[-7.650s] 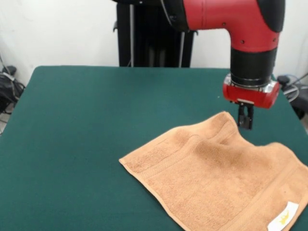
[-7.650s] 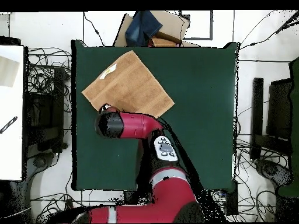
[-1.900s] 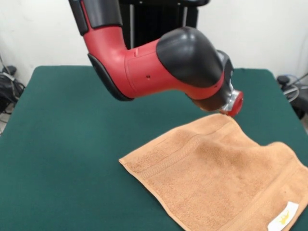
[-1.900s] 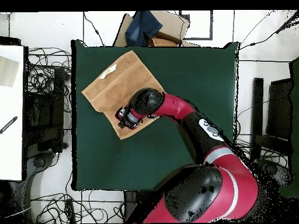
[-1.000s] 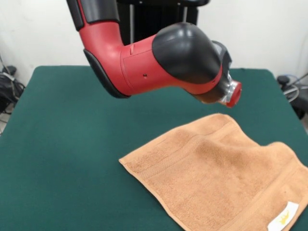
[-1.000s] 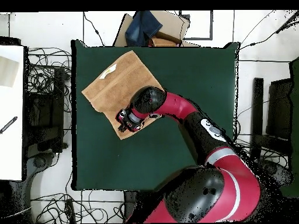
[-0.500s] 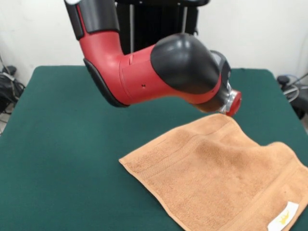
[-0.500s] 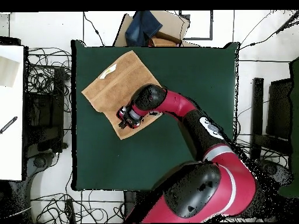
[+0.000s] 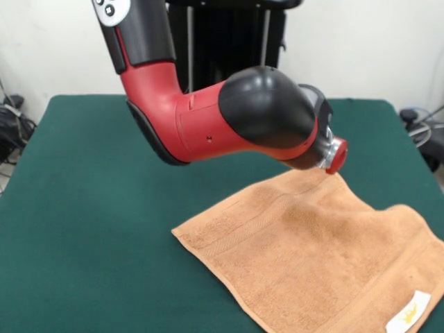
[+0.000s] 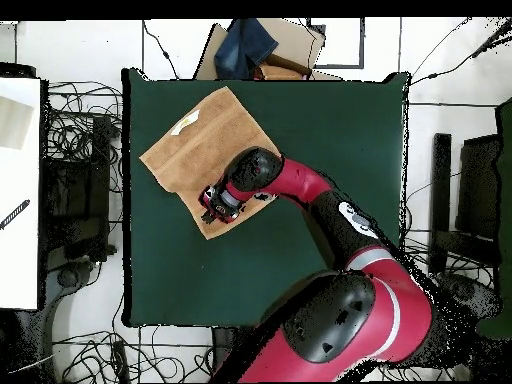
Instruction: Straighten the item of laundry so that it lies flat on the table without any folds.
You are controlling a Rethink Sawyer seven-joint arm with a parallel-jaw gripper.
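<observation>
The light orange-tan towel (image 9: 319,257) lies spread on the dark green table (image 9: 104,208), at the right and near side in the front view, with shallow ripples near its far corner. Its white label (image 9: 409,312) sits at the near right corner. In the overhead view the towel (image 10: 195,150) lies at the table's (image 10: 330,150) upper left, with the label (image 10: 187,122) near the top. My arm reaches across it, tilted. My gripper's red mount (image 9: 334,155) hangs just over the towel's far corner. My gripper (image 10: 210,206) is over the towel's lower edge.
The black pedestal (image 9: 222,48) stands at the table's far side. A cardboard box with blue cloth (image 10: 262,45) lies beyond the table's top edge in the overhead view. Cables (image 10: 80,150) lie on the floor around the table.
The arm has swung from upright at the towel's far corner to a tilted reach across it. Over the last second the wrist dipped slightly toward the corner. The towel looks unmoved.
</observation>
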